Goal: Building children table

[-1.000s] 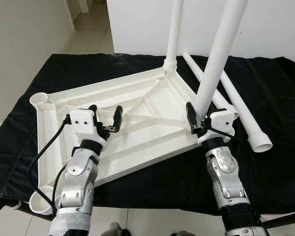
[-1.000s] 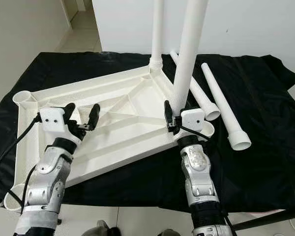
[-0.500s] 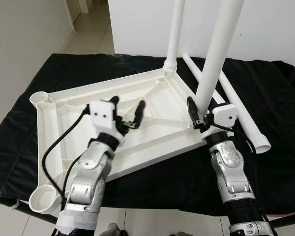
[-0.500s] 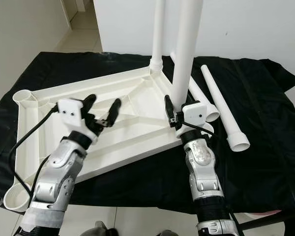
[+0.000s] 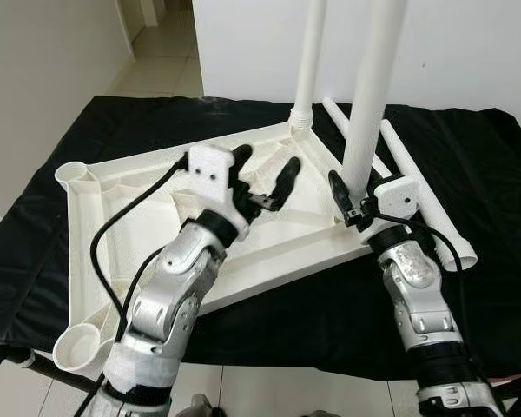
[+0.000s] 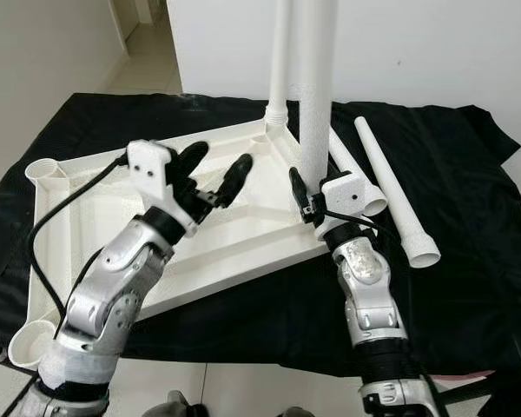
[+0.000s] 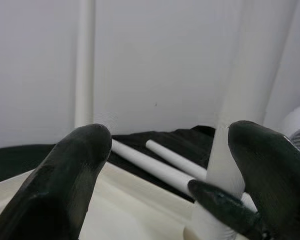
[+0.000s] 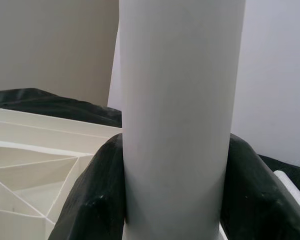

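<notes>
Left claw point(image 5: 265, 178) advanced toward upright leg point(image 5: 369, 95); right claw point(image 5: 352, 201) clamps it.

black cloth point(image 5: 469, 156) (wrinkled) before white wall point(image 5: 469, 52), tiled floor point(image 5: 161, 52).

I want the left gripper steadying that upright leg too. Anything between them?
Nothing visible. The left gripper hangs open over the tabletop, facing the leg that the right gripper clamps; only bare tray ribs lie below the gap.

The right end effector point(image 8: 172, 200) clamps an upright white leg point(image 8: 180, 115) — ribbed white tabletop point(image 8: 35, 165) beside it.
</notes>
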Tool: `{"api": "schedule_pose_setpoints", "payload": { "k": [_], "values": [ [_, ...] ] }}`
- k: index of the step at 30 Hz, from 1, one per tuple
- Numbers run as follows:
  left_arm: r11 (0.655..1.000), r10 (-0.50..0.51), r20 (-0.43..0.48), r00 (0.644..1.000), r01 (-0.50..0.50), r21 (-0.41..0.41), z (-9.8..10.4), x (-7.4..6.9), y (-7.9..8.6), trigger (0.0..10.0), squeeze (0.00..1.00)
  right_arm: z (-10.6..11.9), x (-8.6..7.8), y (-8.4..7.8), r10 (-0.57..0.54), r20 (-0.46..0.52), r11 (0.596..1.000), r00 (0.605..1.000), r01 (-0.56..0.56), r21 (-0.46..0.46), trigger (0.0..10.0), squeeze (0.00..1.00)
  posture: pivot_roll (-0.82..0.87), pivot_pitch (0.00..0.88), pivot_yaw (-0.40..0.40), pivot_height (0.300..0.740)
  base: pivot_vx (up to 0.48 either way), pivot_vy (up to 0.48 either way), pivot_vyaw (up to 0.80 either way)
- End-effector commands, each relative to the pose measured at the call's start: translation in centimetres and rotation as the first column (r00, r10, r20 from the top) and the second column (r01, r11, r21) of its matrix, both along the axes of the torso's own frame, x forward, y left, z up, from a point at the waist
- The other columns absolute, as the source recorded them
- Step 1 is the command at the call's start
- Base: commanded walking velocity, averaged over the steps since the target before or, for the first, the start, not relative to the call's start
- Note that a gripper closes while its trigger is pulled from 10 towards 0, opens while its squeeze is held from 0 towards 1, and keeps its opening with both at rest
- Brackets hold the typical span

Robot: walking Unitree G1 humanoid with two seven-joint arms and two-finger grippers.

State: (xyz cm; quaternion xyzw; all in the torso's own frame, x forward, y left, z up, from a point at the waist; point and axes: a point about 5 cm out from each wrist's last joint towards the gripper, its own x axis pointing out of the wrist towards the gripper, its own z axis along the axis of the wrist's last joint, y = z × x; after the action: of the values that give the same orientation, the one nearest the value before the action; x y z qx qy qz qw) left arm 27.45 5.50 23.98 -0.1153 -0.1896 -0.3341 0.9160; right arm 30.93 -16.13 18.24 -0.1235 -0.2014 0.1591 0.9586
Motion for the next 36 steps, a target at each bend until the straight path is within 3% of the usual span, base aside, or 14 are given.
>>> {"api": "schedule_pose_setpoints", "payload": {
  "k": [1,4,14,16,24,36],
  "values": [
    [0.967,-0.244,0.075,0.967,0.238,0.09,0.5,-0.9,-1.2,10.0,0.0,-0.1,0.3,0.4,0.05,-0.025,0.997,0.998,-0.051,-0.056,10.0,0.0,-0.1,0.009,0.031,0.74,0.0,0.0,0.0],
    [0.953,-0.296,0.096,0.95,0.287,0.093,1.6,-0.8,-1.8,10.0,0.0,-0.3,0.4,1.0,0.121,-0.065,0.985,0.991,-0.128,-0.115,10.0,0.0,-0.1,0.013,0.031,0.74,0.0,0.0,0.0],
    [0.935,-0.351,0.101,0.931,0.345,0.079,2.5,-0.8,-2.3,10.0,0.0,-0.1,0.4,1.6,0.174,-0.076,0.974,0.982,-0.183,-0.134,10.0,0.0,-0.11,0.017,0.035,0.74,0.0,0.0,0.0],
    [0.92,-0.391,0.102,0.915,0.384,0.08,2.9,-0.9,-2.8,10.0,0.0,-0.1,0.4,2.1,0.22,-0.094,0.961,0.971,-0.232,-0.152,10.0,0.0,-0.11,0.018,0.037,0.74,0.0,0.0,0.0],
    [0.915,-0.402,0.097,0.91,0.396,0.075,3.4,-0.4,-2.9,10.0,0.0,-0.2,0.1,2.6,0.281,-0.125,0.936,0.952,-0.301,-0.185,10.0,0.0,-0.11,0.017,0.042,0.74,0.0,0.0,0.0],
    [0.876,-0.481,0.053,0.875,0.482,0.0,4.2,-0.3,-3.1,10.0,0.0,-0.4,-0.1,3.0,0.331,-0.154,0.91,0.931,-0.358,-0.209,10.0,0.0,-0.12,0.017,0.051,0.74,0.0,0.0,0.0]
  ]
}}
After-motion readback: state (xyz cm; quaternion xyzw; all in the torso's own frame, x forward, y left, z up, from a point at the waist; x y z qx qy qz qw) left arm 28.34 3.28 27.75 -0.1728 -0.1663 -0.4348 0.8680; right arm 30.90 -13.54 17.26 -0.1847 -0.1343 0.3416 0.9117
